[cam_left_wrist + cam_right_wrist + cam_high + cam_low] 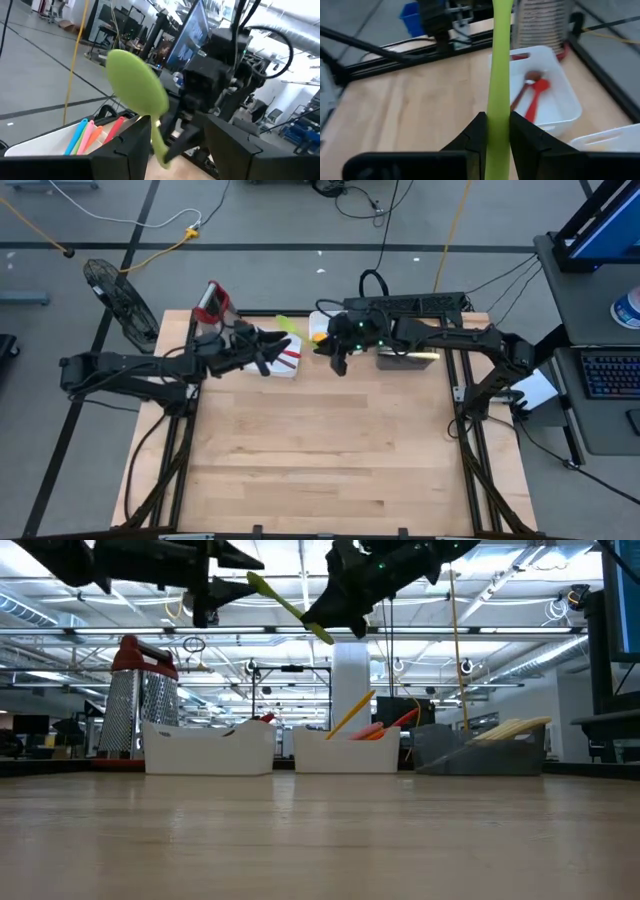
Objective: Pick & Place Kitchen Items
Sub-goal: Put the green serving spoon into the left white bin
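A green spoon [285,605] is up in the air above the trays at the table's far edge. My right gripper [497,131] is shut on its handle, and its bowl [137,90] points toward my left arm. My left gripper [178,124] is open and level with the spoon, over the left white tray [288,362]. Its fingers stand on either side of the spoon's bowl end, and I cannot tell whether they touch it. That tray holds a red and a brown spoon [532,92]. My right gripper pinches the green spoon's handle [498,107] between its two fingers, near the handle's free end [322,634]. The fingers lie across the handle and slant down toward the table's left. The spoon is lifted clear and tilted, with its bowl higher, toward my left gripper.
A red-topped metal grater [140,700] stands at the far left. The middle white tray [345,752] holds orange, red, pink and blue utensils. A dark tray [480,752] holds pale-handled knives [512,727]. The bare wooden table [320,450] lies nearer.
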### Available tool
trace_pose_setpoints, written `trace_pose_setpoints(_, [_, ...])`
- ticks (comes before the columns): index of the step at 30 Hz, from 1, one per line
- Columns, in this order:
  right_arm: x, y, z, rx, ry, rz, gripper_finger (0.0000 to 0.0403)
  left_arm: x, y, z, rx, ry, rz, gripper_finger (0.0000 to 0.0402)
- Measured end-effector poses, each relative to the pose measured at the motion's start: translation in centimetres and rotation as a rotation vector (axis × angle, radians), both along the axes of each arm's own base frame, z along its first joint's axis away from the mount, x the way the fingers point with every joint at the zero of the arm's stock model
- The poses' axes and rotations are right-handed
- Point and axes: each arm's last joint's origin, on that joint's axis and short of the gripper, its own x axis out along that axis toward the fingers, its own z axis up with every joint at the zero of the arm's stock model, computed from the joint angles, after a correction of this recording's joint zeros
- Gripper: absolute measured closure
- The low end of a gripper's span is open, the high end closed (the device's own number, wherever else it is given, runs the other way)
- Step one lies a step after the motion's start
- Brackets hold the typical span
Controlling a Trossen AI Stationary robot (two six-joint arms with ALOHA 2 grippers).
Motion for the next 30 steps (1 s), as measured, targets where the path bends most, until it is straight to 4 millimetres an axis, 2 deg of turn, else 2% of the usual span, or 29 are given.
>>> trace_pose_setpoints(6, [-0.9, -1.0, 0.8, 0.066, -0.038, 0.099, 0.0353, 1.5, 0.3, -1.5, -0.083, 0.015, -0.002, 0.0215])
trace_pose_setpoints(11, [-1.9, -1.4, 2.0, 0.044, -0.071, 0.096, 0.0353, 2.2, 0.5, -2.4, -0.174, 0.014, -0.009, 0.0215])
trace_pose_setpoints(18, [-2.2, -1.6, 3.0, 0.043, -0.138, 0.104, 0.0353, 3.2, 0.6, -1.7, -0.266, -0.159, -0.017, 0.0215])
trace_pose_setpoints(30, [-2.0, -1.1, 3.1, 0.088, -0.142, 0.104, 0.0353, 6.0, 0.1, -0.4, -0.228, -0.169, -0.035, 0.0215])
